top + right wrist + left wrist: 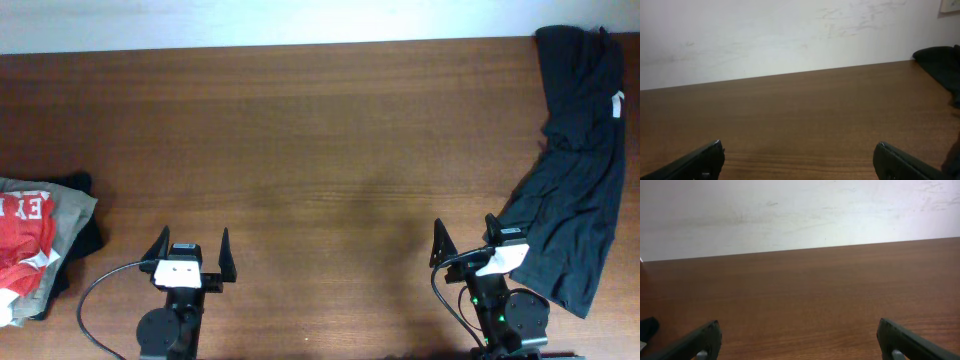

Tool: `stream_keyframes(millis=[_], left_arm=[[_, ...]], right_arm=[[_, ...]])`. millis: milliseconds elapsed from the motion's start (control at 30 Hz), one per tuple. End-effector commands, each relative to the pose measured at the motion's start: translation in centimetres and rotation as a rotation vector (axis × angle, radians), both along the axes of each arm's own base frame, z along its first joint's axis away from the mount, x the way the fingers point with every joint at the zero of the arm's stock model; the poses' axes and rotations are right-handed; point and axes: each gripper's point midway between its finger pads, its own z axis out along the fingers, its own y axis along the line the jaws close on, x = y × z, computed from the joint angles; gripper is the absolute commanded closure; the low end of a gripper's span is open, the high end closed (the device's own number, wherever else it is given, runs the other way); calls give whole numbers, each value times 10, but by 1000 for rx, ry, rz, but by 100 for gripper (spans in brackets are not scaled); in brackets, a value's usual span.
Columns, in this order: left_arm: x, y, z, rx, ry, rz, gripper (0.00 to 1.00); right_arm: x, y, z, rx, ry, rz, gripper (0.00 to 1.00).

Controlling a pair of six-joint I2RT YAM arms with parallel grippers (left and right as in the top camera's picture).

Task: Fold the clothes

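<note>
1. Lying along the right edge of the table (300, 130): the T-shirt (575, 170), dark, soft and rumpled. It is spread in a long band from the far right corner down toward the near right side and is not folded. A small white neck tag (617, 105) shows near its far end. In the right wrist view only a dark bunch of it shows at the far right (940, 62).
2. Right gripper (465, 240): near edge of the table, just beside the lower part of the T-shirt. Its jaws are spread wide with bare wood between them and nothing is held (799, 150). Its outer finger sits at the shirt's edge, but above it, not touching.
3. Left gripper (192, 250): near edge, left of centre, well apart from the T-shirt. Its jaws are spread wide over bare wood and nothing is held (799, 330).
4. Red garment (25, 235) with white letters: at the left edge, on top of a pile.
5. Grey-beige garment (70, 215): in the same pile, under the red one, with a dark cloth (88, 240) showing beneath on the right side.
6. Black cable (95, 290): loops out from the left gripper.
7. White wall (790, 210): behind the far edge of the table.
</note>
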Motion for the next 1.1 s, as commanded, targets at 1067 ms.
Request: stream_keyframes(millis=[1067], left_arm=[[-5, -37, 39, -19, -162, -219, 1]], right_arm=[[81, 21, 27, -49, 1115, 91, 1]])
